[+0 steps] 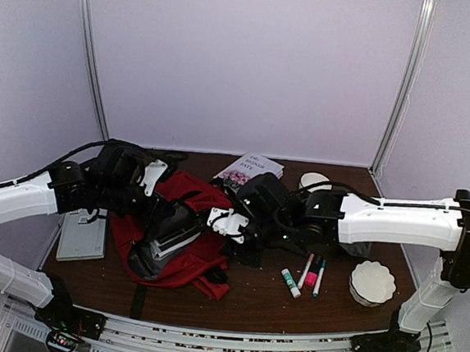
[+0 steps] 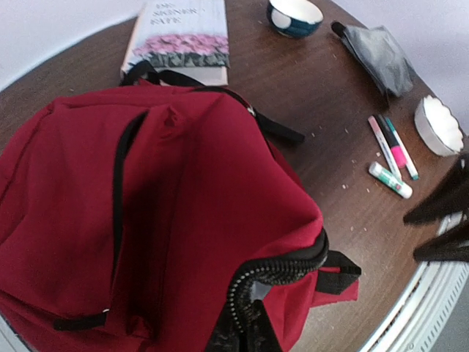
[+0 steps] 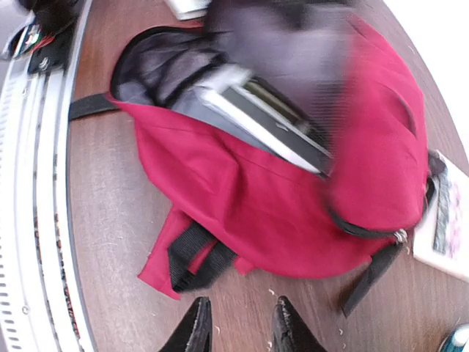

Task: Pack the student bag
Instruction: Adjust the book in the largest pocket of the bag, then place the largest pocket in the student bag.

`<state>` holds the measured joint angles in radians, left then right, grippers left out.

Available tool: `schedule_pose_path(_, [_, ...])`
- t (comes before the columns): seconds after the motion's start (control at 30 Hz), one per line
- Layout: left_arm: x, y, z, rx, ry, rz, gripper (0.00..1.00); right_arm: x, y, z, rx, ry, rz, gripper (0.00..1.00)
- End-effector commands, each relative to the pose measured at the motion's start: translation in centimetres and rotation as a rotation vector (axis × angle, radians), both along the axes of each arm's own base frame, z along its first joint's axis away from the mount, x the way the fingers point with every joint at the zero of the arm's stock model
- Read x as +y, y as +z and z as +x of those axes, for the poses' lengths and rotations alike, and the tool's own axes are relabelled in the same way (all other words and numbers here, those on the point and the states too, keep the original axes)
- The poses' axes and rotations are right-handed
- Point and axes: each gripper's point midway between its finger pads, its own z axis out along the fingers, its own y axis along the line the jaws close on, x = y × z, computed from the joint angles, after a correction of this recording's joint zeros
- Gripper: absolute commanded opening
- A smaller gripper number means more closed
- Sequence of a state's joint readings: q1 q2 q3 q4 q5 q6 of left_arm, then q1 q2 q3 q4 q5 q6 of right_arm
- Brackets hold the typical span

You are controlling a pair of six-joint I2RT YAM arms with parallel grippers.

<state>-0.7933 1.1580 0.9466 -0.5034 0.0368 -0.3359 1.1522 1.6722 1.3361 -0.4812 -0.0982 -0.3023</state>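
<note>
Student bag (image 3: 242, 191), books (image 3: 272, 126) inside

The left arm (image 1: 18, 202) reaches in from the left, the left gripper (image 1: 165, 218) pinched tight on the zip edge of the student bag (image 3: 242, 191). The right arm (image 1: 396, 221) stretches in from the right, the right gripper (image 3: 242, 334) with jaws parted and empty.

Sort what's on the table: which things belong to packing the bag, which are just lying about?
Job: red fabric backpack, dark books in its mouth, probably flower-cover paperback, coloured marker pens, white green-capped tube, grey fabric pouch.
Lying about: white fluted dish, blue-and-white bowl.
</note>
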Motion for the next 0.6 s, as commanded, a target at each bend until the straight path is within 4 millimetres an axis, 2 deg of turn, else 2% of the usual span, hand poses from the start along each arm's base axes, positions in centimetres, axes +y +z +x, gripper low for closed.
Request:
schedule_pose_path(0.0, [-1.9, -1.7, -2.7, 0.12, -0.186, 0.016, 0.0, -3.5, 0.8, 4.0, 0.121, -0.19, 0.07, 0.29])
schedule_pose_path(0.07, [-2.1, -2.6, -2.9, 0.141, -0.2, 0.027, 0.0, -4.8, 2.0, 7.9, 0.153, -0.326, 0.142, 0.31])
schedule_pose_path(0.13, [-2.2, -3.4, -2.9, 0.157, -0.207, 0.037, 0.0, -6.3, 2.3, 12.0, 0.224, -0.466, 0.209, 0.36])
schedule_pose_path(0.2, [-2.5, -4.1, -2.8, 0.176, -0.218, 0.049, 0.0, -8.0, 2.0, 16.3, 0.344, -0.606, 0.289, 0.41])
schedule_pose_path(0.27, [-2.9, -4.7, -2.8, 0.194, -0.227, 0.051, 0.0, -8.9, 0.7, 19.4, 0.468, -0.69, 0.349, 0.45])
schedule_pose_path(0.4, [-3.6, -5.7, -2.5, 0.223, -0.23, 0.05, 0.0, -10.2, -3.1, 24.4, 0.627, -0.812, 0.404, 0.5])
schedule_pose_path(0.57, [-4.5, -5.8, -1.9, 0.231, -0.233, 0.045, 0.0, -10.5, -5.6, 28.5, 0.789, -0.898, 0.495, 0.52])
